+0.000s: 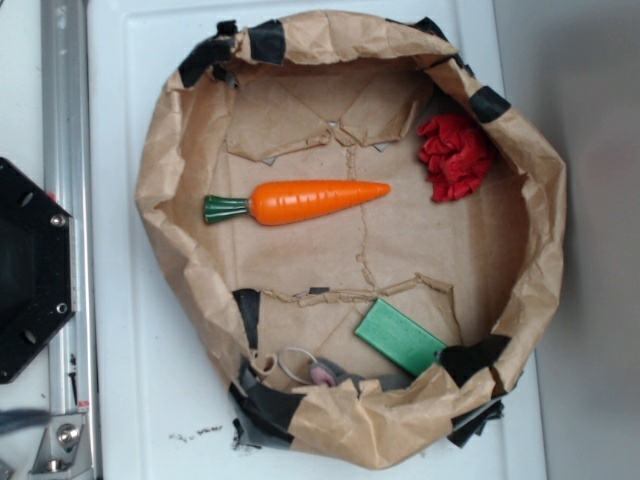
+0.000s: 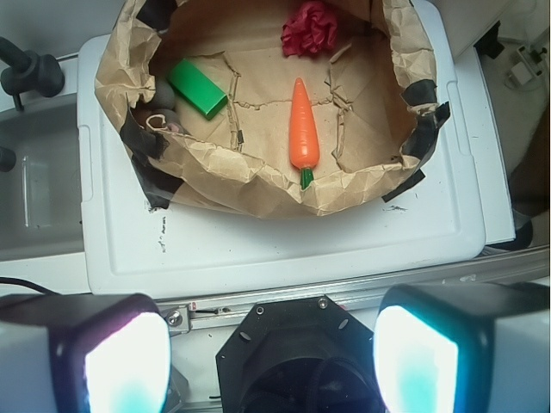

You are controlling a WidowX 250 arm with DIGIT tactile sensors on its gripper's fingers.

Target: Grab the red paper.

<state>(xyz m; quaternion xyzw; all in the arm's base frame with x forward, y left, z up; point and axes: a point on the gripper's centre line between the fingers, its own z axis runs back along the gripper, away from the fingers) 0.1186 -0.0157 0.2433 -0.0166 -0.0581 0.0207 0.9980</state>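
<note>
My claw [image 2: 271, 344] is the nearest thing in the wrist view: its two pads [image 2: 125, 361] stand at the lower corners, far apart from each other, so the claw is wide and it holds nothing. It hangs over the black base, well back from the brown paper nest [image 2: 215, 176] that lies on the white bench [image 2: 284, 249]. In the exterior view the claw does not appear at all.

I take the nest as my landmark. Inside it, close to the near rim, the orange carrot [image 2: 302, 127] lies with its green stem toward me. At the left side of the nest lies the green block [image 2: 198, 86], and beside it, against the wall, some small grey things that I cannot identify. The red paper [image 2: 310, 27] sits at the far wall of the nest, beyond the tip of the carrot and apart from it.

I judge that the task is at its beginning. Nothing is grasped yet. What is left is everything: to travel forward over the near rim and the carrot, to come down on the red paper, and to close on it.
</note>
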